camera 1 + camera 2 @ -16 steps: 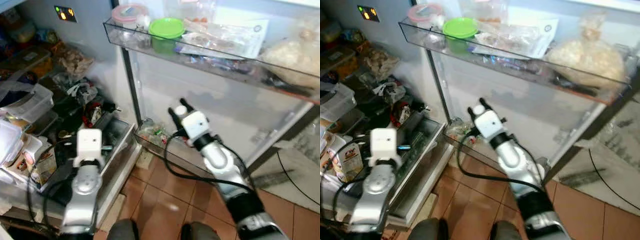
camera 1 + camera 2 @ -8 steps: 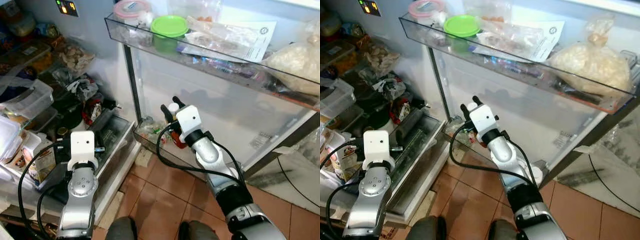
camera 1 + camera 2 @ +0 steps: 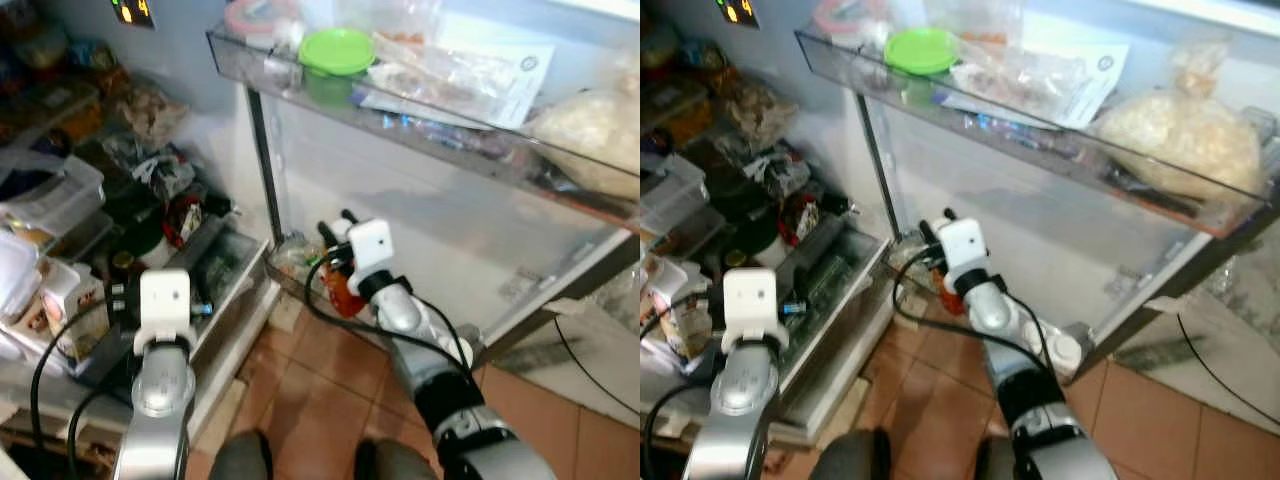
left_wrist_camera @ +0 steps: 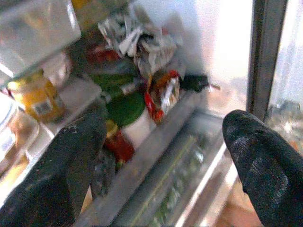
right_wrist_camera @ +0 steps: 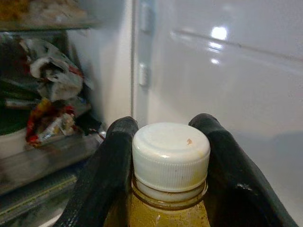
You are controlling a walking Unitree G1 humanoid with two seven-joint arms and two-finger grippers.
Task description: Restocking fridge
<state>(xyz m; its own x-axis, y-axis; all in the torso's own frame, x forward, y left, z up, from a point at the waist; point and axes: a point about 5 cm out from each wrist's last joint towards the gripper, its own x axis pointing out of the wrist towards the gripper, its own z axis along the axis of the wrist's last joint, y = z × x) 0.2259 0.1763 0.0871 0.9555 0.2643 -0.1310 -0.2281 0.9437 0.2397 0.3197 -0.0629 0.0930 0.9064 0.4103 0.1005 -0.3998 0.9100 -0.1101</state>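
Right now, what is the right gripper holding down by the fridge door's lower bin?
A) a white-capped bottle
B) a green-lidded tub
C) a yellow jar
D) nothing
A: the right wrist view shows the right gripper with its black fingers closed on either side of the white-capped bottle.
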